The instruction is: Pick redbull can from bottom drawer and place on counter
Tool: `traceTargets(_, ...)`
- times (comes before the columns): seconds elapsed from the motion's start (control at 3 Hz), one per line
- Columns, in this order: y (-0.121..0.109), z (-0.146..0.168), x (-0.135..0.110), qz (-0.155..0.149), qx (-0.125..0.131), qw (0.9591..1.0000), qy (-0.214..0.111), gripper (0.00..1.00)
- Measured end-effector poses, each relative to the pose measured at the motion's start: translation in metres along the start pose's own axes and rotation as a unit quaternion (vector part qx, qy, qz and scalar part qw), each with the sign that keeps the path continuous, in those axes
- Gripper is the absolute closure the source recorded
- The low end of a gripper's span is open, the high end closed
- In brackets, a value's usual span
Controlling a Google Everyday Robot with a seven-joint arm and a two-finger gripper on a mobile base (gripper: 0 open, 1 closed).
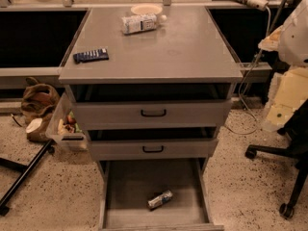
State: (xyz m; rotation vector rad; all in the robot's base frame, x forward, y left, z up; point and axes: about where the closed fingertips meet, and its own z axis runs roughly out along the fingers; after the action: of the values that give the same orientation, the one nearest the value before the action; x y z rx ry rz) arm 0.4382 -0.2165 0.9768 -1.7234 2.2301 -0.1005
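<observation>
The redbull can [160,199] lies on its side on the grey floor of the open bottom drawer [125,186], near the drawer's front and a little right of its middle. The counter [183,47] is the wide grey top of the cabinet. My gripper [285,102] shows as a white and cream shape at the right edge, beside the cabinet at about the height of the top drawer. It is well above and to the right of the can and touches nothing.
On the counter lie a white labelled bottle [140,23], a pale bowl [146,8] behind it and a dark blue remote-like bar [91,56]. The two upper drawers stand partly pulled out. An office chair base [284,177] is at the right; a bin and bags [48,114] are at the left.
</observation>
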Motion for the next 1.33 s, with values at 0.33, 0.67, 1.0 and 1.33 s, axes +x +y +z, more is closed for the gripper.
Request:
traceTargets(0.33,0.000,0.000,0.000,0.000,0.000,1.0000,0.000,0.00)
traceTargets(0.67,0.011,0.030,-0.008,0.007,-0.008,0.9998,-0.017,0.00)
traceTargets(1.0,0.044,0.089,-0.034,0.023,-0.030,0.9975,-0.059,0.00)
traceTargets(1.33,0.096,0.187,-0.053,0.072,-0.064,0.9919,-0.083,0.00)
